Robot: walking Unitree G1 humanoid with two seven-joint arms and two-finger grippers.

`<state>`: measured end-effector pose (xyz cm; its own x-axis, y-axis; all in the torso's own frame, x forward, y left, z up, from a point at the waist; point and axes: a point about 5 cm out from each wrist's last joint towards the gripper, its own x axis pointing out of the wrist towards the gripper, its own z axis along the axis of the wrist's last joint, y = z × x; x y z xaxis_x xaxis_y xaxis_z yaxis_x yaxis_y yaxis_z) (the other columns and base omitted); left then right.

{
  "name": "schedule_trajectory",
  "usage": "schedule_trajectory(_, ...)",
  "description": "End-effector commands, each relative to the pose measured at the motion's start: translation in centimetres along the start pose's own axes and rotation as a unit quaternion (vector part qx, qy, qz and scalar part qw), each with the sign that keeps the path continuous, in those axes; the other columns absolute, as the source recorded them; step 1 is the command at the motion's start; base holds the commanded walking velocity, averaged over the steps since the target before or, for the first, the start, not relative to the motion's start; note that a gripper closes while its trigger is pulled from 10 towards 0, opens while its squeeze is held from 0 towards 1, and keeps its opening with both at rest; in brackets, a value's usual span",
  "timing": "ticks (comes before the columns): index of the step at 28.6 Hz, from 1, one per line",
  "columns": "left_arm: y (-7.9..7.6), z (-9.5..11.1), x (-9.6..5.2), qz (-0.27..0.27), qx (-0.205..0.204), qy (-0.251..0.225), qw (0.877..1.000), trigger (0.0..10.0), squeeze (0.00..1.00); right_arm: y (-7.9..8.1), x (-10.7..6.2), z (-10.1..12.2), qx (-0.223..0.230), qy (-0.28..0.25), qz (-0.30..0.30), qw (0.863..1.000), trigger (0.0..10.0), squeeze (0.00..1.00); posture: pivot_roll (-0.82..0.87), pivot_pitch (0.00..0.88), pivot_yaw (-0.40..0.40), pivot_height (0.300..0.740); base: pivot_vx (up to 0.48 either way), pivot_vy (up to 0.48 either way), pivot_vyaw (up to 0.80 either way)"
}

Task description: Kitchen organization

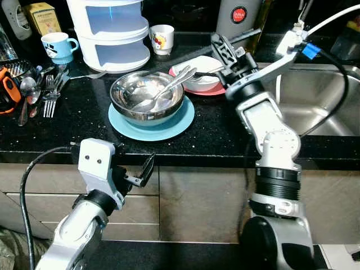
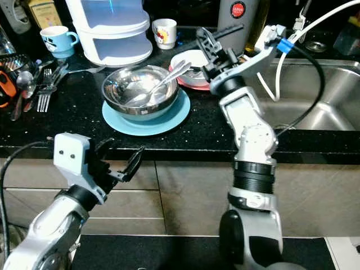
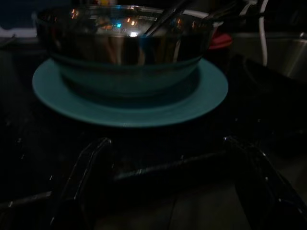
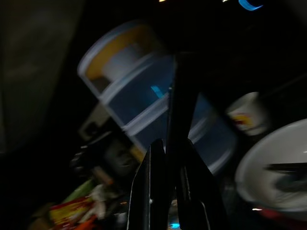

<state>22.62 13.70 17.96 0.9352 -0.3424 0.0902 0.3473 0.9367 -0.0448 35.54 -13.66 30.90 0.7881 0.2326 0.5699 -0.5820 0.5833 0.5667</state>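
Note:
A steel bowl [image 1: 147, 97] with two spoons [image 1: 163, 93] in it stands on a teal plate [image 1: 152, 126] near the front of the black counter. Behind it a white bowl [image 1: 197, 79] rests on a red plate. My right gripper [image 1: 222, 45] hovers over that white bowl, and in the right wrist view its fingers [image 4: 148, 182] are shut on a slim dark utensil [image 4: 178, 105]. My left gripper [image 1: 134, 160] hangs open below the counter's front edge. In the left wrist view it faces the teal plate [image 3: 129, 103].
Forks and spoons [image 1: 48, 93] lie at the far left beside an orange tool [image 1: 7, 90]. At the back stand a blue mug [image 1: 58, 46], a stacked white container [image 1: 112, 34], a cartoon mug [image 1: 162, 39] and a flask [image 1: 239, 17]. The sink [image 1: 320, 101] is on the right.

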Motion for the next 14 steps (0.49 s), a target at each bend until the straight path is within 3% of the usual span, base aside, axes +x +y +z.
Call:
schedule_trajectory(1,0.17,-0.17,0.22,0.008,0.006,0.002,1.0,10.0,0.0,-0.62,-0.13,0.05,-0.017,-0.003,-0.018,1.0,10.0,0.0,0.12,0.0,-0.003,0.74,0.0,0.0,0.0)
schedule_trajectory(5,-0.14,-0.19,0.55,-0.003,0.009,0.0,1.0,10.0,0.0,-0.79,-0.09,0.29,-0.025,-0.005,-0.02,0.999,10.0,0.0,0.11,0.0,-0.002,0.74,0.0,-0.074,0.0)
schedule_trajectory(14,0.15,-0.33,0.97,-0.002,0.016,0.004,1.0,10.0,0.0,-0.78,-0.07,0.38,-0.056,-0.017,-0.031,0.998,10.0,0.0,0.11,0.0,0.008,0.74,0.0,-0.427,0.0)
